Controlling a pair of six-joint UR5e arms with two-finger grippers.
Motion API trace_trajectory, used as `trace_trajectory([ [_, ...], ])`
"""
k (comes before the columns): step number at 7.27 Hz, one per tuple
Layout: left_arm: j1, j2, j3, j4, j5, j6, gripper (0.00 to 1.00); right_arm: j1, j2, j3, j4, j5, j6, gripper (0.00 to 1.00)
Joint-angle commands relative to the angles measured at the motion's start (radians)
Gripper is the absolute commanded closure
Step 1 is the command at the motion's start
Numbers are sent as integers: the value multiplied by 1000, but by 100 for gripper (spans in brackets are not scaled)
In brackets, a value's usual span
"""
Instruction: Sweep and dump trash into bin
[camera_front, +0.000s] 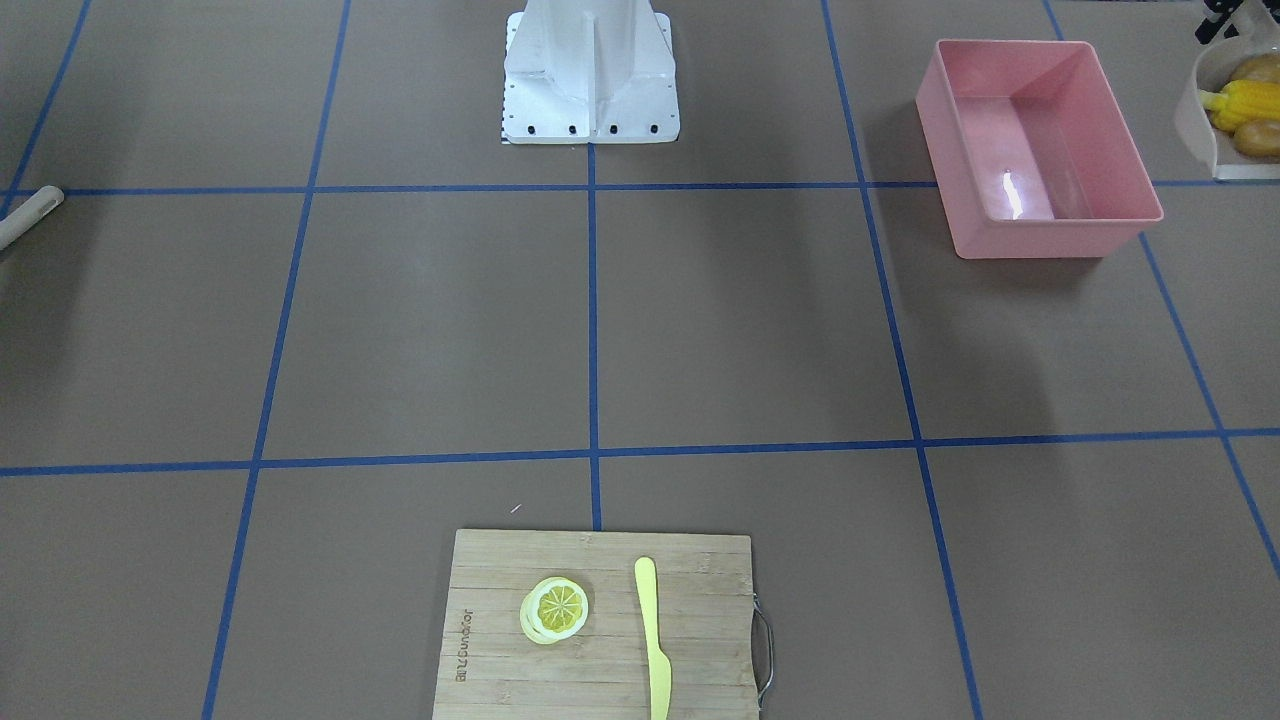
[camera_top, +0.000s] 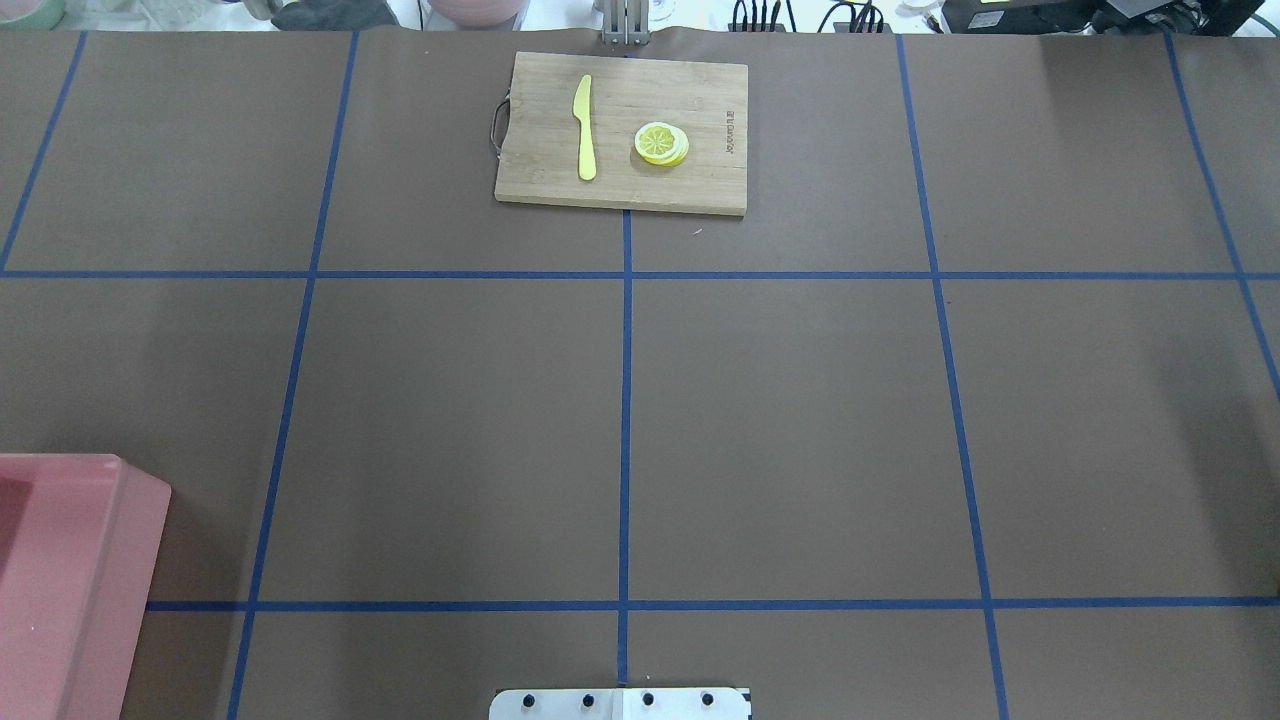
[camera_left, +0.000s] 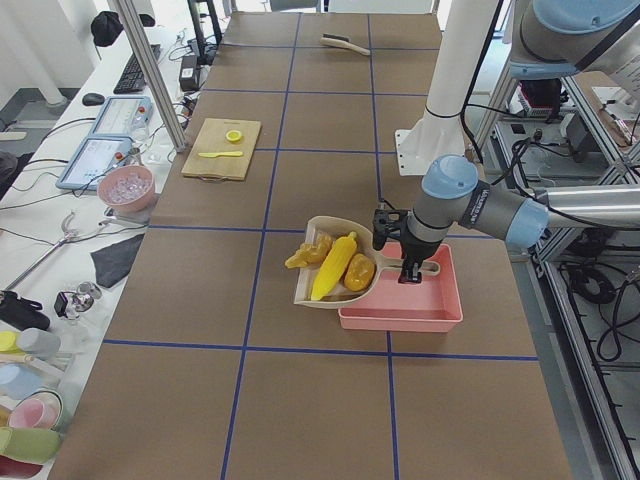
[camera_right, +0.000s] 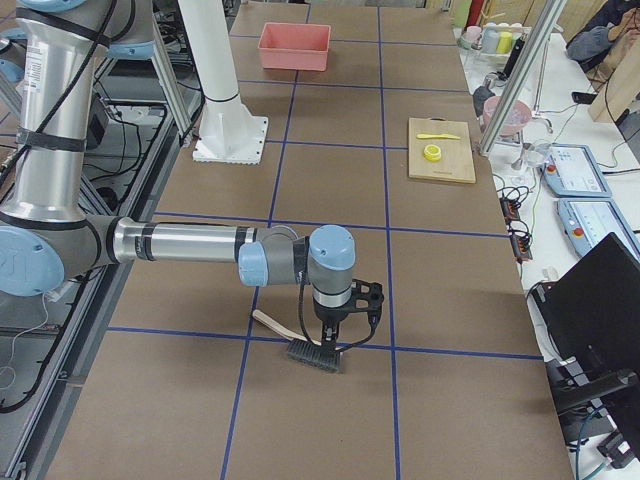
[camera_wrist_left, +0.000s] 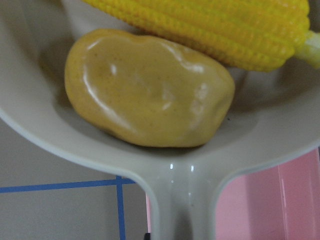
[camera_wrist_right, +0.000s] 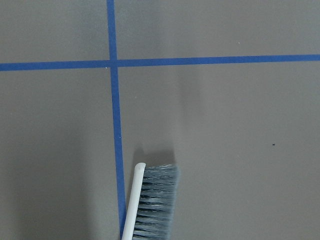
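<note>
The beige dustpan (camera_left: 318, 298) hangs tilted high above the table, its handle over the pink bin (camera_left: 400, 318). My left gripper (camera_left: 408, 268) is shut on that handle. In the pan lie the trash pieces: the yellow corn cob (camera_left: 335, 265), the tan ginger root (camera_left: 300, 255) and the orange-brown potato (camera_left: 360, 272). The left wrist view shows the potato (camera_wrist_left: 150, 90) and corn (camera_wrist_left: 215, 25) close up. The bin (camera_front: 1050, 225) holds nothing. My right gripper (camera_right: 325, 338) is right over the brush (camera_right: 312, 352); it is open.
A wooden cutting board (camera_top: 700, 190) with a pale yellow knife (camera_top: 585, 130) and a lemon slice (camera_top: 661, 143) lies at the table's far middle edge. The robot's white base (camera_front: 590, 110) stands at mid-table. Monitors and clutter sit on the side bench (camera_left: 110, 150).
</note>
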Motion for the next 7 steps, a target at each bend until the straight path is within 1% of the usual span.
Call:
trace_trajectory([
  [1,21,22,-4,-4,-12,29,100,0,-2,2,0,-1,-1,0],
  [2,23,55,-4,-21,-18,74,100,0,-4,2,0,-1,1,0],
  [3,23,110,0,-86,-18,80,100,0,-4,4,0,0,1,0],
  [7,23,219,2,-170,-18,196,100,1,-13,12,-8,12,1,0],
])
